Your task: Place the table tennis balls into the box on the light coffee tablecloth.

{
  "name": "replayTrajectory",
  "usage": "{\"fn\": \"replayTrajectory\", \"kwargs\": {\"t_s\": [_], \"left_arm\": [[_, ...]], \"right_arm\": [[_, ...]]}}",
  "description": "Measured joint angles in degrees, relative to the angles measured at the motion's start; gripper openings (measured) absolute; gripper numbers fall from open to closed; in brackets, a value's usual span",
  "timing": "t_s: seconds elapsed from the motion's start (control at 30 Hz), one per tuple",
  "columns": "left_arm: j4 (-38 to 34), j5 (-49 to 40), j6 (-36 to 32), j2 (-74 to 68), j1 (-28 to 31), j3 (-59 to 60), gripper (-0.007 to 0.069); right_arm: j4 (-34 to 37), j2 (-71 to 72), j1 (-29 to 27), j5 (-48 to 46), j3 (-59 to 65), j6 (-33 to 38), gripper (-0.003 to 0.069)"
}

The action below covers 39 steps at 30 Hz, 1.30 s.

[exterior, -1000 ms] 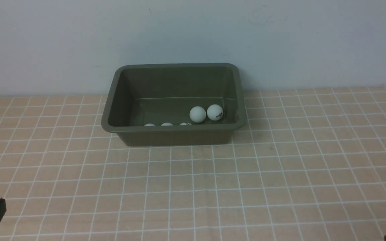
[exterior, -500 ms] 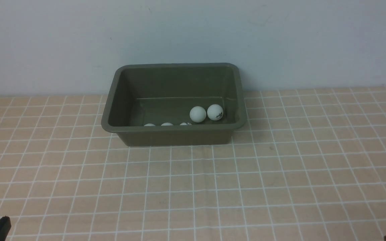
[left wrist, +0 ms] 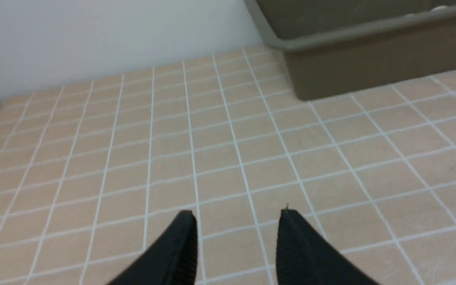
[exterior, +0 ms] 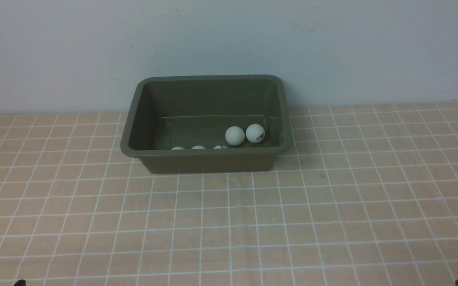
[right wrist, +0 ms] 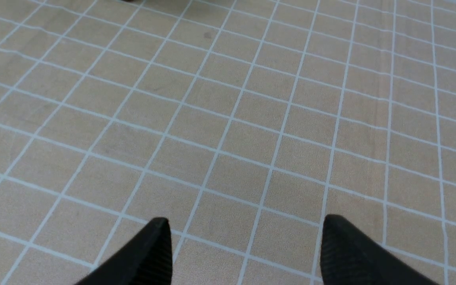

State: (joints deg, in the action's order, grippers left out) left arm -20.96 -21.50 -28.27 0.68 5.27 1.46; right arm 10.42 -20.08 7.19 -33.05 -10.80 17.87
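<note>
The box stands on the light coffee tablecloth at the far side of the worktop, close to the pale wall, a little left of the middle in the front view. All five table tennis balls lie inside it. Two of them sit side by side toward the right of the floor of the box: a plain ball and, just beside it, a ball with a dark logo. The other three show only their tops above the near rim, in a row: a left ball, a middle ball and a right ball.

The left hand is over bare cloth near the front left corner, well apart from the box; its jaws stand narrowly apart with nothing between them. The right hand is over bare cloth at the front right, its jaws set wider and likewise empty. In the front view only the tips of the hands show at the bottom edge.
</note>
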Motion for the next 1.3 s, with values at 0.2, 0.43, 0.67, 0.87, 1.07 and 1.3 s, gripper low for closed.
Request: {"fn": "replayTrajectory", "kwargs": {"t_s": [0.2,0.43,0.67,0.87,1.07,1.3], "left_arm": [[14.9,-0.4,15.9,0.0,0.0,0.1,0.0224],[24.3,-0.5,26.4,0.0,0.0,0.1,0.0224],[22.9,-0.6,25.1,0.0,0.0,0.1,0.0224],[22.3,-0.6,24.0,0.0,0.0,0.1,0.0224],[22.3,-0.6,24.0,0.0,0.0,0.1,0.0224],[22.3,-0.6,24.0,0.0,0.0,0.1,0.0224]], "right_arm": [[0.0,0.0,0.0,0.0,0.0,0.0,0.0463],[0.0,0.0,0.0,0.0,0.0,0.0,0.0463],[0.0,0.0,0.0,0.0,0.0,0.0,0.0463],[0.0,0.0,0.0,0.0,0.0,0.0,0.0463],[0.0,0.0,0.0,0.0,0.0,0.0,0.0463],[0.0,0.0,0.0,0.0,0.0,0.0,0.0463]]}}
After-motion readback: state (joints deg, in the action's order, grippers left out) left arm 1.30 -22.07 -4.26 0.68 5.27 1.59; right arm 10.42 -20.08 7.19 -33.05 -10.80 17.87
